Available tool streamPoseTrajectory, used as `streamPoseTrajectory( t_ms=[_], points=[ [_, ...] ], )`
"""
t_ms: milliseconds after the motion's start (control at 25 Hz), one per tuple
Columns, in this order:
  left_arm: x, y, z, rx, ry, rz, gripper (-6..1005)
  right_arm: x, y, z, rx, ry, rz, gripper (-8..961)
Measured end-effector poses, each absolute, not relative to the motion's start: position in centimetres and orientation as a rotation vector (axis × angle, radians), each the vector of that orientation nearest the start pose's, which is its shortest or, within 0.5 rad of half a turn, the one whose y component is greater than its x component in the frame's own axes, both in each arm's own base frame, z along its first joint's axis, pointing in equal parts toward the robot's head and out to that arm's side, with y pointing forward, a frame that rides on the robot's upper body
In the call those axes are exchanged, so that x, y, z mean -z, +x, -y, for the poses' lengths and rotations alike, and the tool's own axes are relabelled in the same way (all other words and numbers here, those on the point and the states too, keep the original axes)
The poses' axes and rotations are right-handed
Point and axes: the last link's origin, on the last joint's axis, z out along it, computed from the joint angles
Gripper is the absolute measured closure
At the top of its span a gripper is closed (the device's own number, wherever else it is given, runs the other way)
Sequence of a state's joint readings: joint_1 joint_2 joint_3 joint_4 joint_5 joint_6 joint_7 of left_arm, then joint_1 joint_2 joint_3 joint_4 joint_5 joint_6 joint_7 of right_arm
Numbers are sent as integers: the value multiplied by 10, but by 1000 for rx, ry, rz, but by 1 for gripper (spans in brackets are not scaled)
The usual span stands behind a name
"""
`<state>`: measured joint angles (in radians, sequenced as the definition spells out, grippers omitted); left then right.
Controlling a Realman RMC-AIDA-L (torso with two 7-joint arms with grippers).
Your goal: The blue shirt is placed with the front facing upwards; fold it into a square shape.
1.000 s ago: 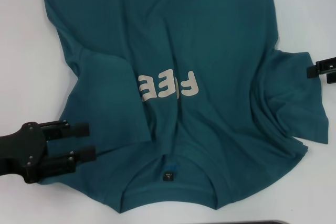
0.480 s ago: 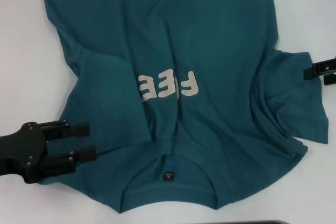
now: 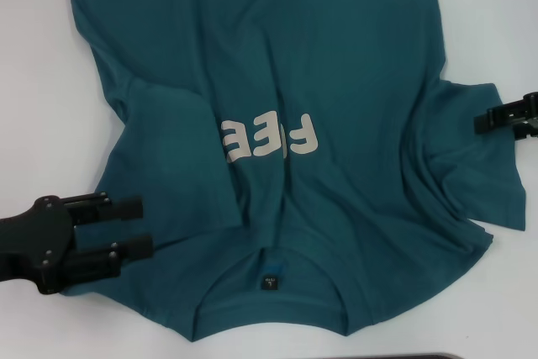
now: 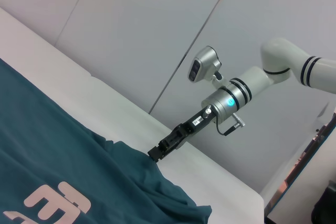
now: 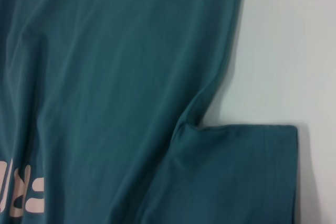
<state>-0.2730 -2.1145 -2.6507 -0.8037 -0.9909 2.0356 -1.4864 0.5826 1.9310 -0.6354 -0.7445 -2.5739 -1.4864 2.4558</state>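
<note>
Spread front-up across the white table [image 3: 34, 81], the blue shirt [image 3: 277, 65] fills most of the head view, its round neck [image 3: 269, 292] and small dark label [image 3: 269, 282] nearest the robot and its body running off the far edge of the picture. Cream lettering [image 3: 271, 140] on the chest reads upside down from the head camera. On the robot's left side the sleeve [image 3: 172, 161] lies folded inward over the chest, its edge just beside the lettering and covering part of it. On the right side the other sleeve [image 3: 479, 166] lies out flat on the table, creased where it meets the body.

The left gripper [image 3: 139, 226] hovers above the shirt's near left shoulder, its two black fingers [image 3: 126, 208] parted and pointing in over the fabric edge with nothing between them. The right gripper [image 3: 487, 120] reaches in from the right edge of the head view and sits at the outer edge of the spread sleeve; the left wrist view shows its black tip [image 4: 157, 152] down at the fabric there. Its fingers are parted, not closed on the cloth.
</note>
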Motion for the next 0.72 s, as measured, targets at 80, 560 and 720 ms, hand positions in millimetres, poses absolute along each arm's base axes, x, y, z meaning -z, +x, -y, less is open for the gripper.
streamPoseTrajectory(
  t_ms=[80, 560, 720],
  points=[
    [-28, -303, -211, 924, -2806, 982, 351, -67, 338, -342, -16, -2100, -1854, 165],
    [-28, -302, -211, 930, -2804, 981, 350, -58, 327, -347, -27, -2140, -1843, 166],
    [-28, -302, -211, 930, -2804, 980, 350, -56, 322, -349, -37, -2160, -1844, 166]
  ],
)
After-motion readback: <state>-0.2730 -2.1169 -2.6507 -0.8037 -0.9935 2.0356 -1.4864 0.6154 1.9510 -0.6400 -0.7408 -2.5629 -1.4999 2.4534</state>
